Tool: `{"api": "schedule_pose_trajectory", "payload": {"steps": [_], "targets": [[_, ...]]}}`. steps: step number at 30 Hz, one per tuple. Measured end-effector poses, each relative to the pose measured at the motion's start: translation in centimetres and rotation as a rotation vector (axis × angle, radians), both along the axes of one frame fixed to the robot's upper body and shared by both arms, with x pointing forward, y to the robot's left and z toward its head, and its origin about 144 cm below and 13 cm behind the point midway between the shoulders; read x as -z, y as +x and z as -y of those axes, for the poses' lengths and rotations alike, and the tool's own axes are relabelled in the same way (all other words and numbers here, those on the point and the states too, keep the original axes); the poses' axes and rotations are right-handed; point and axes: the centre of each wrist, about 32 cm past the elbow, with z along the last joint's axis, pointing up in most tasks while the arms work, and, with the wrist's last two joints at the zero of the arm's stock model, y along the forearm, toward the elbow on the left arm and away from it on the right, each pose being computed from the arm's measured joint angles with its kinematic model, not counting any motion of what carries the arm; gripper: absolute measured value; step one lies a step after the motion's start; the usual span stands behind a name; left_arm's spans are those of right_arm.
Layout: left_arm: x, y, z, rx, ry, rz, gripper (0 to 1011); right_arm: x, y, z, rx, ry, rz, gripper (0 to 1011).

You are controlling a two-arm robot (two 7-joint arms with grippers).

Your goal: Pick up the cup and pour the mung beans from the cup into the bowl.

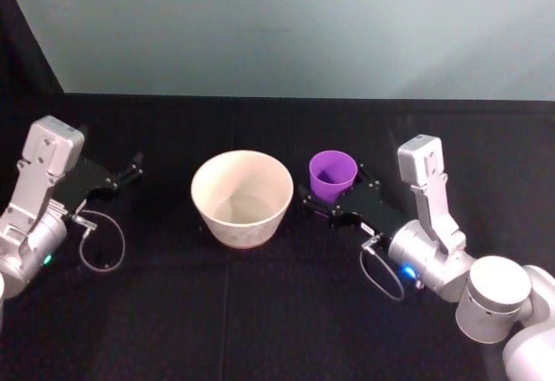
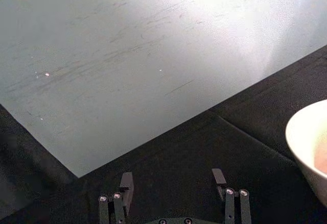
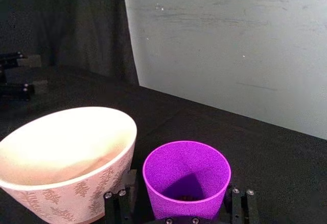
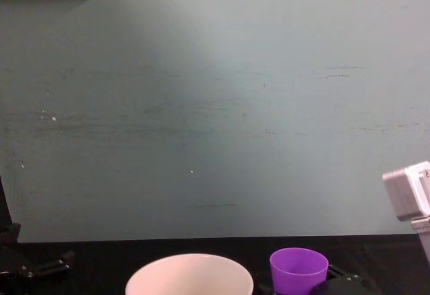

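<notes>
We see the bowl (image 1: 244, 232) standing on the black table (image 1: 260, 312), with the cup (image 1: 333, 171) upright just to the bowl's right, close to it but apart. The right gripper (image 1: 333, 188) sits low at the cup, released, with one finger on each side of the cup's wall and not clamped on it. The left gripper (image 1: 133, 167) rests well to the bowl's left, also released and holding nothing. The bowl looks empty.
</notes>
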Motion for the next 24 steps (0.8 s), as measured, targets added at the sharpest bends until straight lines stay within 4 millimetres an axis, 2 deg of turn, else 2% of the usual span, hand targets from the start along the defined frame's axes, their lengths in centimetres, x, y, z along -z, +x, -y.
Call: {"api": "schedule_pose_trajectory", "payload": {"steps": [1,3,11,24], "targets": [[0.0,0.0,0.0,0.0,0.0,0.0,1000,0.03,0.02,0.01,0.0,0.002,0.0,982],[0.0,0.0,0.0,0.0,0.0,0.0,1000,0.13,0.04,-0.01,0.001,0.008,-0.001,915],[0.0,0.0,0.0,0.0,0.0,0.0,1000,0.28,0.06,-0.02,0.003,0.018,-0.002,749],[0.0,0.0,0.0,0.0,0.0,0.0,1000,-0.12,-0.34,0.47,0.01,0.019,0.01,736]]}}
